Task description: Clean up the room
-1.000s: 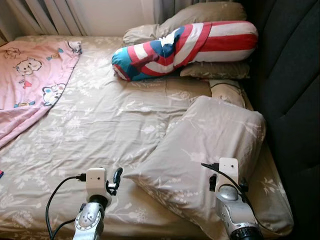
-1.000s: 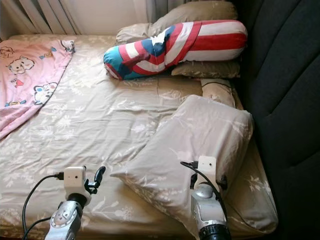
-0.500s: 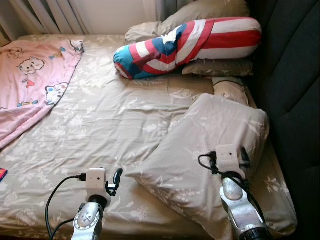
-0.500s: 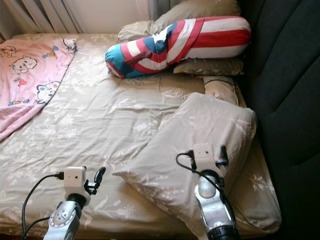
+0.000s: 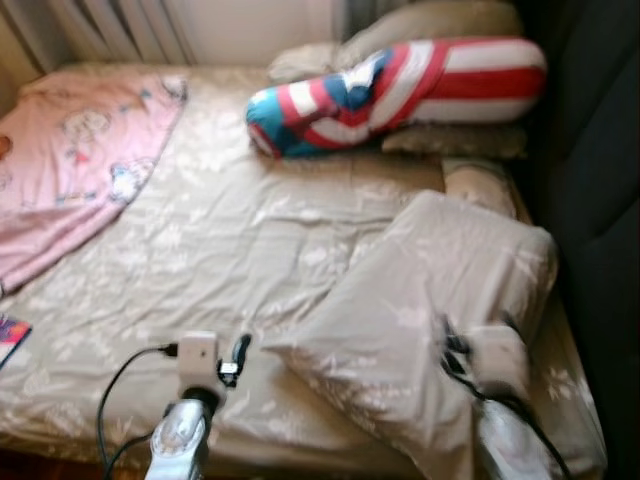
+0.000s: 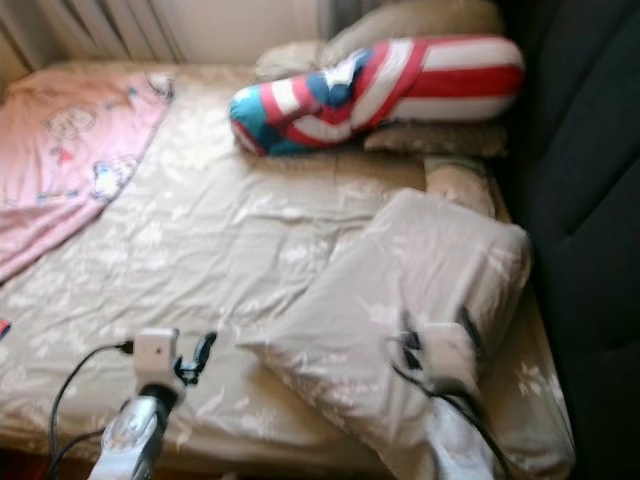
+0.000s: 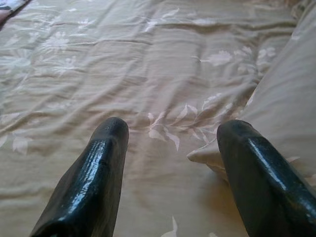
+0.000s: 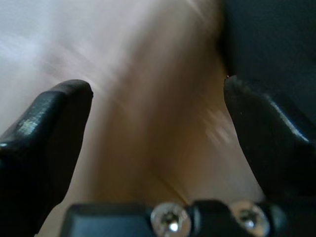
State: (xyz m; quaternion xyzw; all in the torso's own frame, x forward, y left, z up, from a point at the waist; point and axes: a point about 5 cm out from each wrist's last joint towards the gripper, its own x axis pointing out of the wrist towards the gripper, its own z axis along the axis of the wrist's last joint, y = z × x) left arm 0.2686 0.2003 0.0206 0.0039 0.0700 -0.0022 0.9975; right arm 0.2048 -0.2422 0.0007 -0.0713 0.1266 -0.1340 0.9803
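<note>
A beige flowered pillow [image 5: 430, 290] lies askew on the bed's right side, near the dark headboard [image 5: 600, 180]. My right gripper [image 5: 480, 335] hovers blurred over the pillow's near half; in the right wrist view it [image 8: 155, 89] is open, with pale pillow fabric between the fingers [image 8: 54, 113]. My left gripper [image 5: 238, 356] is low over the sheet just left of the pillow's near corner [image 7: 217, 158]. In the left wrist view it [image 7: 173, 129] stands open with nothing between its fingers.
A red, white and blue striped bolster [image 5: 400, 90] rests on more beige pillows [image 5: 440, 25] at the far end. A pink cartoon blanket [image 5: 80, 170] covers the far left. A small colourful flat object [image 5: 8, 338] lies at the bed's left edge.
The camera has shifted and the picture has blurred. My right arm has turned and swung rightward over the pillow, towards the headboard. The left arm has held still.
</note>
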